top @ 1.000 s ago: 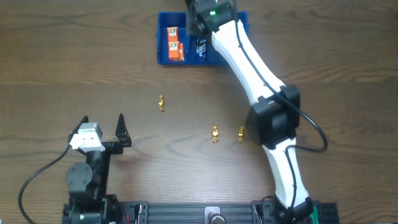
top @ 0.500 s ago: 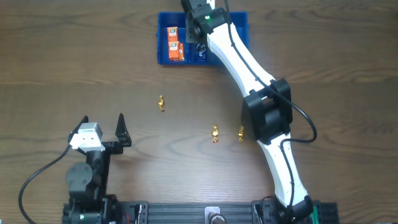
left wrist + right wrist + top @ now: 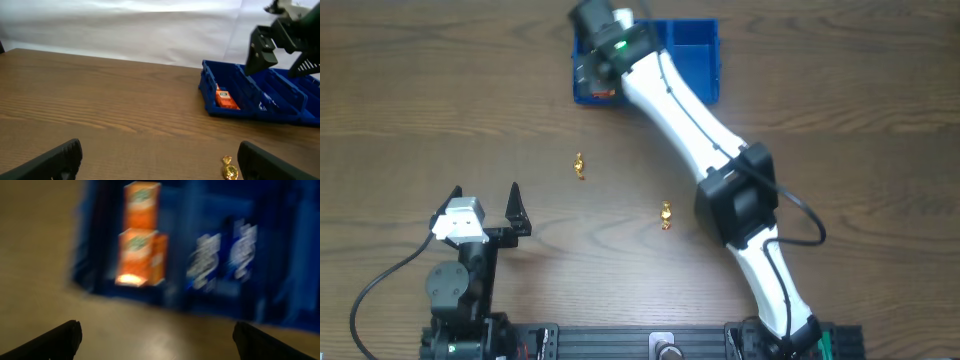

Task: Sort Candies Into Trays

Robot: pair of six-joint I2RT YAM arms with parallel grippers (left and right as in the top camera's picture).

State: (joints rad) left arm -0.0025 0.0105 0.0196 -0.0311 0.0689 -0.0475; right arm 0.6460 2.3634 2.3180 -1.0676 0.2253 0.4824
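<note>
A blue tray [image 3: 692, 58] with compartments stands at the table's far side. Its left compartment holds orange candy boxes [image 3: 140, 240], and dark blue packets [image 3: 220, 255] lie in the one beside it. My right gripper [image 3: 588, 68] hangs open and empty above the tray's left front edge [image 3: 155, 335]; from the left wrist it shows over the tray [image 3: 282, 60]. Three gold wrapped candies [image 3: 580, 166] [image 3: 666, 215] lie loose on the wood. My left gripper [image 3: 485, 195] stands open near the front left, well short of the nearest gold candy [image 3: 229, 169].
The right arm's elbow [image 3: 735, 200] hangs over the table right of the middle gold candy. The tray's right compartments [image 3: 705, 45] look bare. Open wood surrounds the loose candies on all sides.
The right arm swung left, carrying its gripper from the tray's middle to its left edge. Its elbow now covers the third gold candy. The left arm has kept still.
</note>
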